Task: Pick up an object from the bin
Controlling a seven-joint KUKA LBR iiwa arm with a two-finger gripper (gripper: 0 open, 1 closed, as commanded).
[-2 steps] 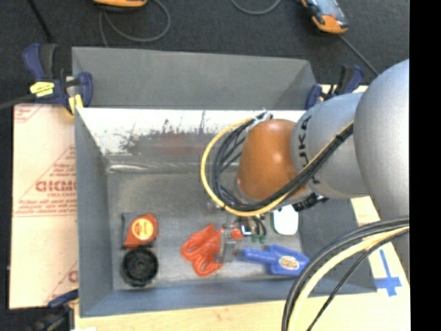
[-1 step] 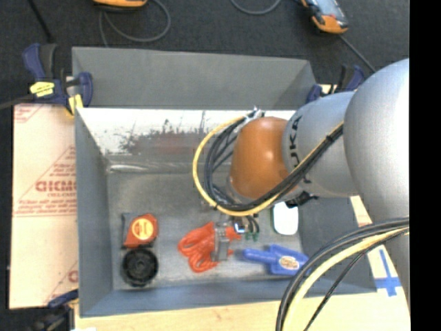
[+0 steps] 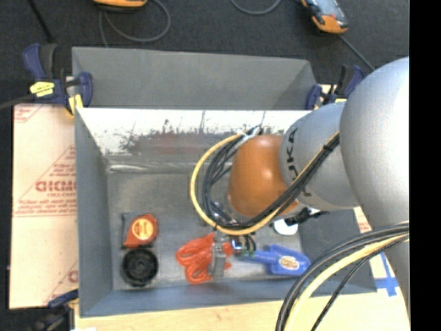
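I am looking down into a big grey metal bin [image 3: 93,205]. A thick silver robot arm [image 3: 358,150] reaches in from the right side. It has a round orange cover [image 3: 255,174] and looping cables near its end.

The gripper [image 3: 220,254] is low in the bin, near the front wall. It is right on top of a flat red-orange plastic thing with loops [image 3: 193,257]. This thing seems to lie longways from left to right. The gripper is at its right end, so most of it sticks out to the left. I cannot tell if the gripper is open or closed, or if it has hold of the red thing yet.

A long blue plastic toy with yellow spots [image 3: 281,259] lies just beside the gripper on the other side. I think the gripper could bump it.

A round orange tape measure [image 3: 141,229] sits well apart, near the left wall. A small round black cap [image 3: 140,266] sits just in front of it. A little white thing [image 3: 286,224] peeks out under the arm.
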